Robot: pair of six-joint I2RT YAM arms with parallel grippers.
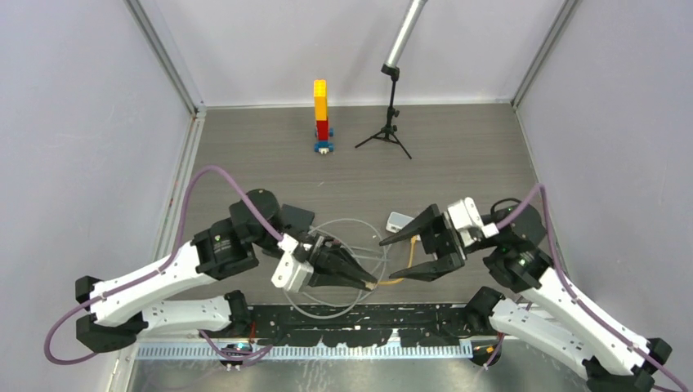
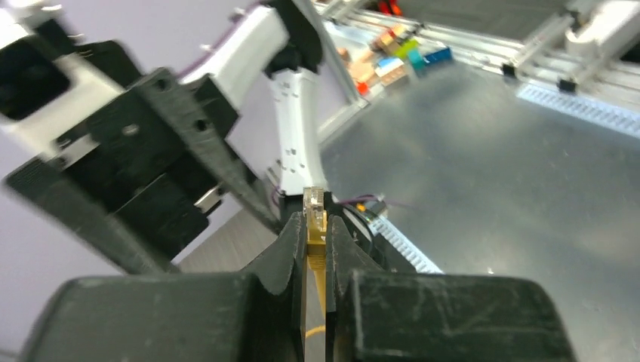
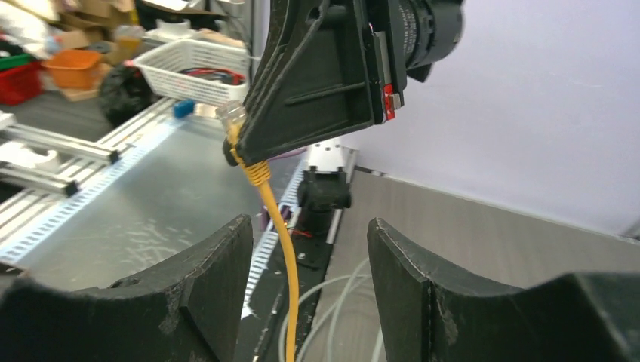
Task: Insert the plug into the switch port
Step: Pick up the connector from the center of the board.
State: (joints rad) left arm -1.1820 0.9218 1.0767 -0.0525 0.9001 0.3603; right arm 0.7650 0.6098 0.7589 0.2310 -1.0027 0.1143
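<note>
Plug (image 2: 315,205): clear tip on a yellow boot, pinched between the left gripper's fingertips and sticking out past them. It is held in the air above the table, between the two grippers.
Left gripper (image 2: 315,230): clamped tight on the plug and on nothing else. In the top view it points right, toward the right gripper.
Cable (image 3: 278,226): yellow, hanging down from the plug's boot. In the right wrist view it drops in the gap between the right gripper's fingers. In the top view it runs right in the air, then bends back toward the box.
Box (image 1: 399,220): white, low and flat on the table, just behind the right gripper's far finger and apart from the plug.
Port: not visible in any view, so which side of the box it is on cannot be told.
Right gripper (image 1: 386,259): jaws wide apart, holding nothing, facing the left gripper with its tips near the plug.
Clear wire (image 1: 337,220): a thin loop lying on the table under the left gripper.
Table (image 1: 458,155): grey, wood-grained.
Brick tower (image 1: 321,114): yellow over red on a blue base, upright at the far side.
Tripod (image 1: 391,122): small and black, right of the tower.
</note>
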